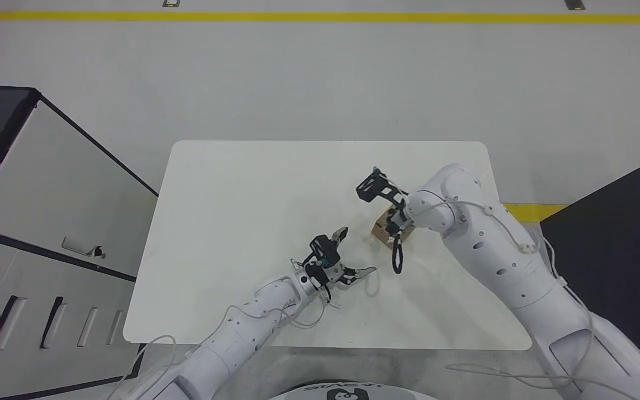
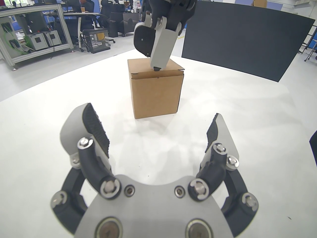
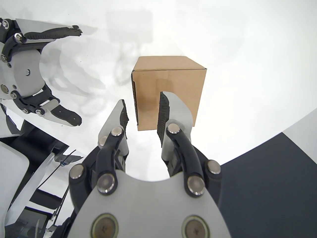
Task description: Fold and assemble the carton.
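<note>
Pressing down on the box [image 2: 155,92] to seat its lid, I'd guess, right gripper [image 3: 142,99] is half-open, gripping nothing; left gripper [image 2: 151,112] sits wide open, empty.

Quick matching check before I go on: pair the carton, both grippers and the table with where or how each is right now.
1 carton
2 left gripper
3 right gripper
4 table

A open, low over the table, apart from the carton
B white, bearing the carton
C brown, top closed, standing upright
D above the carton, one finger at its top edge

Pairs: 1-C, 2-A, 3-D, 4-B
</note>
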### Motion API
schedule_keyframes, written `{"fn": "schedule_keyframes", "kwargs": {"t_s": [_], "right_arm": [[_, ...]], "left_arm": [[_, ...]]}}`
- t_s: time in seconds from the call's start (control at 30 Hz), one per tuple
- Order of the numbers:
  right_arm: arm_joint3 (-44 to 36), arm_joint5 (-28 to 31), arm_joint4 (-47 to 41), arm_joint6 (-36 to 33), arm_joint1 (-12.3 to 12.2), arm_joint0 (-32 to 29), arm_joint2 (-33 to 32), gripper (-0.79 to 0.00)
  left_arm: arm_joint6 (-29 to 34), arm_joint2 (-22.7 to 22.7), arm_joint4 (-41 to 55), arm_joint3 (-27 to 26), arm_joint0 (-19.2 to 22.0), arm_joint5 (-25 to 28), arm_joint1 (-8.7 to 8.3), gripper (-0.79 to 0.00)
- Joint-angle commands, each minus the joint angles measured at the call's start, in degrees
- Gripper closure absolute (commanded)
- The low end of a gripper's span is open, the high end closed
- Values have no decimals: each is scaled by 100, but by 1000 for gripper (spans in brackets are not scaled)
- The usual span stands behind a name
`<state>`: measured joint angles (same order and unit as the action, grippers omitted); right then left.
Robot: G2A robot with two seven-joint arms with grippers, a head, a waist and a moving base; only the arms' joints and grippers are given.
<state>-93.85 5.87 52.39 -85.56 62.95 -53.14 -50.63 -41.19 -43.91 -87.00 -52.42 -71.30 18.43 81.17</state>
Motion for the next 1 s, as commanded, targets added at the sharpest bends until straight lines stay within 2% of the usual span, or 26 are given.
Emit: {"fn": "schedule_keyframes", "kwargs": {"t_s": [0.0,0.03,0.33,0.77,0.97], "right_arm": [[-47,-60,-36,20,-21,-28,-121,-65],[-62,-79,-68,33,-32,-50,-182,0],[116,-34,-545,192,-77,-175,-494,0],[510,10,-868,472,-34,-86,-407,0],[577,13,-962,516,-31,-68,-408,0]], "left_arm": [[3,-4,-5,-8,-6,0,-4,-785],[4,-6,-6,-12,-9,0,-5,-785],[42,-23,1,-47,-41,0,-18,-785],[74,-44,33,-91,-77,-36,-26,-785],[161,-268,5,-491,-276,-5,-147,-785]]}}
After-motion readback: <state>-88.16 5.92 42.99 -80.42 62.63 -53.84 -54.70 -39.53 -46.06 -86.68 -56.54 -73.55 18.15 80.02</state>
